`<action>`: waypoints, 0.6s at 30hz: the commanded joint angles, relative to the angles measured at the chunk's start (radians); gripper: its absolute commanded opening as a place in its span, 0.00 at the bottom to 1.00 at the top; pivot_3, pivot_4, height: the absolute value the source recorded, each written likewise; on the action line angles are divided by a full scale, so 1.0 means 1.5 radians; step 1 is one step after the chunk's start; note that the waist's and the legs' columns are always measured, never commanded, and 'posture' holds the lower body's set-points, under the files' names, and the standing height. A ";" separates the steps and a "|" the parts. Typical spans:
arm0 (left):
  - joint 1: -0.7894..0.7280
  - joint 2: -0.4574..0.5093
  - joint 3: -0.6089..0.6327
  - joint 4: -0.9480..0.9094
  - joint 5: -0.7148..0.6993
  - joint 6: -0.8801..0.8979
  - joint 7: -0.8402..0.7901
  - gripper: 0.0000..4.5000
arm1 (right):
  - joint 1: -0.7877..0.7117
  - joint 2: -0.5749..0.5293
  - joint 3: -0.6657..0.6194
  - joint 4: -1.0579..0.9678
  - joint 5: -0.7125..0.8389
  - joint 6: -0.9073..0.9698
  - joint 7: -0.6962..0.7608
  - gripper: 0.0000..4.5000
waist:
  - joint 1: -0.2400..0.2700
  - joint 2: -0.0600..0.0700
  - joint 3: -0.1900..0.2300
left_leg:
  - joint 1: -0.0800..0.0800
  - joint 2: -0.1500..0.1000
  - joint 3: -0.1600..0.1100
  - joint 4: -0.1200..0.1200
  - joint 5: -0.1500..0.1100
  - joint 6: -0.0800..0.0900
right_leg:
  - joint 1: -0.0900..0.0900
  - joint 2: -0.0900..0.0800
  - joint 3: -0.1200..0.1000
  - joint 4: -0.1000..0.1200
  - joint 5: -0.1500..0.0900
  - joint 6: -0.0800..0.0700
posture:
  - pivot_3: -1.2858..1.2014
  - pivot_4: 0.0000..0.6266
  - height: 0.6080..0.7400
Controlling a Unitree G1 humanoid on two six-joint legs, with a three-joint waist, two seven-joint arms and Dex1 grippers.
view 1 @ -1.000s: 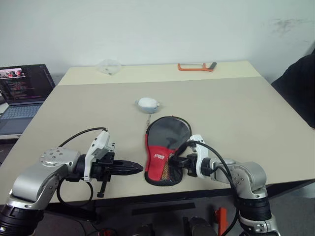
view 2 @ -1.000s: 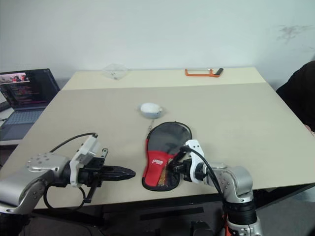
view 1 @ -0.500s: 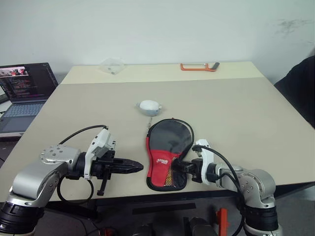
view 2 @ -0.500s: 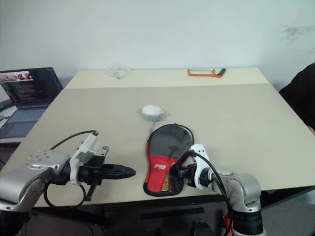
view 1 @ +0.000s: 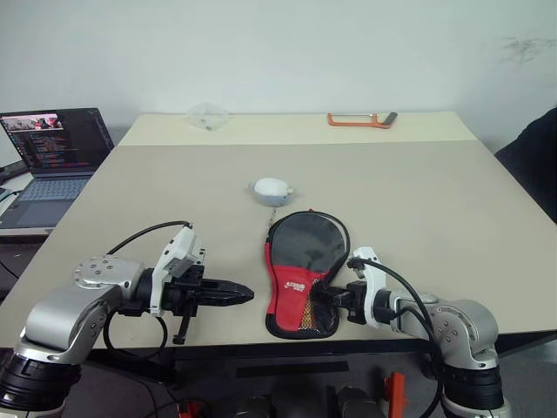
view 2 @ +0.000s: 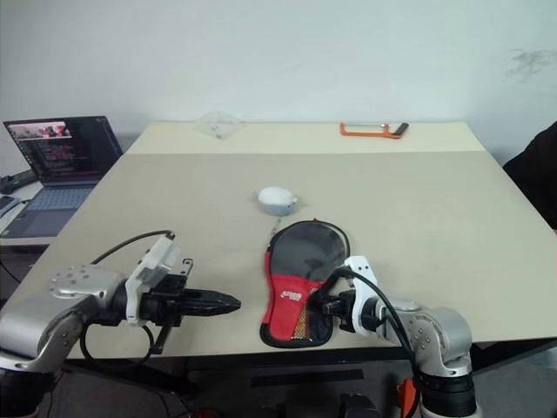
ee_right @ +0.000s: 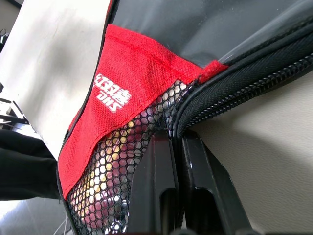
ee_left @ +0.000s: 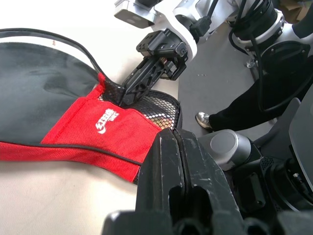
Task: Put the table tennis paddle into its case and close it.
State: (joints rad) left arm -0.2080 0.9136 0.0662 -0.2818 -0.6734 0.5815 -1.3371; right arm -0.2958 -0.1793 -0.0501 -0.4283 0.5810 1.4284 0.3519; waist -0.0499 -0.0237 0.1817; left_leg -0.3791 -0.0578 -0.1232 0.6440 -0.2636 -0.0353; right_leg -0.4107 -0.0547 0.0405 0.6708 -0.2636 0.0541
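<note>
Beige table [view 1: 418, 192] fills the head views; laptop [view 1: 52, 148] on a lower surface off its left edge, orange-handled tool [view 1: 361, 119] and a clear crumpled bag [view 1: 207, 114] at the far edge, small white object [view 1: 272, 189] mid-table. The case [view 1: 302, 266] lies flat near the front edge, round end toward the far side, red panel and mesh pocket toward the robot. Paddle itself not visible as a separate thing; cannot tell from these frames whether it sits inside.

Left wrist view adds the white logo on the red panel and the right gripper's black fingers meeting the case at the seam between mesh and black fabric. Right wrist view adds the zipper rim [ee_right: 244, 93] close up, running along the black edge above the mesh.

Left arm reaches in from the left, forearm roughly level, left gripper [view 1: 244, 296] pointing right toward the case, apart from it, just above the table. Fingers pressed together, nothing between them.

Right arm comes in from the right front corner, right gripper [view 2: 320, 306] aimed left at the case's right edge. Fingers pressed together on the case's rim by the mesh pocket
</note>
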 commanded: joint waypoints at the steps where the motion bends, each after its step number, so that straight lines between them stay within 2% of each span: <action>1: -0.009 -0.002 0.003 -0.009 0.000 -0.008 0.002 0.00 | 0.015 -0.021 -0.008 -0.015 0.014 0.028 0.003 0.01 | 0.001 0.000 0.000 | 0.000 0.000 0.000 0.000 0.000 0.000 | 0.000 0.000 0.000 0.000 0.000 0.000 | 0.52 0.24 1.00; 7: -0.011 -0.007 -0.002 -0.009 0.001 -0.007 0.005 0.00 | 0.024 -0.032 -0.015 -0.029 0.030 0.039 -0.002 0.01 | 0.003 0.000 0.000 | -0.001 0.000 -0.001 0.000 0.000 0.000 | 0.001 0.000 -0.001 -0.003 0.000 0.000 | 0.52 0.24 1.00; 14: -0.020 -0.011 -0.007 -0.006 0.004 -0.007 0.010 0.00 | 0.013 -0.002 -0.023 -0.025 0.026 0.038 -0.031 0.01 | 0.006 0.000 0.000 | -0.001 0.000 -0.001 0.000 -0.001 0.001 | 0.002 0.000 -0.001 -0.004 0.000 0.000 | 0.52 0.24 1.00; 15: -0.020 -0.011 -0.008 -0.006 0.004 -0.007 0.011 0.00 | 0.013 -0.001 -0.024 -0.025 0.025 0.037 -0.034 0.12 | 0.006 0.000 0.000 | -0.001 0.000 -0.001 0.000 -0.001 0.001 | 0.002 0.000 -0.001 -0.004 0.000 0.000 | 0.52 0.24 1.00; 18: -0.019 -0.014 -0.007 -0.009 0.003 -0.006 0.016 0.00 | 0.009 -0.005 -0.037 -0.034 0.024 0.044 -0.042 0.32 | 0.006 0.000 0.000 | 0.000 0.000 -0.001 0.000 -0.001 0.001 | 0.002 0.000 -0.001 -0.004 0.000 0.000 | 0.52 0.24 1.00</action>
State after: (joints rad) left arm -0.2293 0.8949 0.0466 -0.2803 -0.6642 0.5813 -1.3170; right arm -0.2867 -0.1792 -0.0867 -0.4631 0.6249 1.4780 0.3085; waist -0.0408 -0.0237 0.1816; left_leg -0.3799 -0.0574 -0.1247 0.6437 -0.2648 -0.0336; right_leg -0.4081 -0.0546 0.0388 0.6645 -0.2631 0.0544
